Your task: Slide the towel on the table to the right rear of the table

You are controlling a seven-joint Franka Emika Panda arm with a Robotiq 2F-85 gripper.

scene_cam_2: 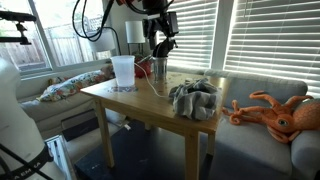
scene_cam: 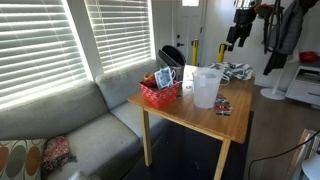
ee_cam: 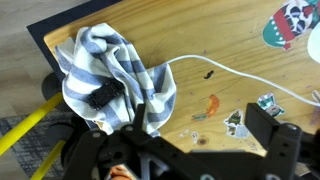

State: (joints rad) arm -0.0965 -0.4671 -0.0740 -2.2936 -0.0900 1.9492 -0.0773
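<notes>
A crumpled blue-and-white striped towel (scene_cam_2: 193, 98) lies on the wooden table (scene_cam_2: 150, 108), near one edge. It also shows in an exterior view (scene_cam: 235, 72) and in the wrist view (ee_cam: 115, 75). My gripper (scene_cam_2: 160, 45) hangs in the air above the table, apart from the towel, and also shows in an exterior view (scene_cam: 237, 35). In the wrist view the gripper (ee_cam: 200, 120) is open and empty, with bare tabletop and stickers between its fingers and the towel just to one side.
A clear plastic pitcher (scene_cam: 205, 88) and a red basket (scene_cam: 160, 92) stand on the table. A white cable (ee_cam: 230, 72) runs across the tabletop. A grey couch (scene_cam: 90, 120) adjoins the table. An orange octopus plush (scene_cam_2: 275, 112) lies on the couch.
</notes>
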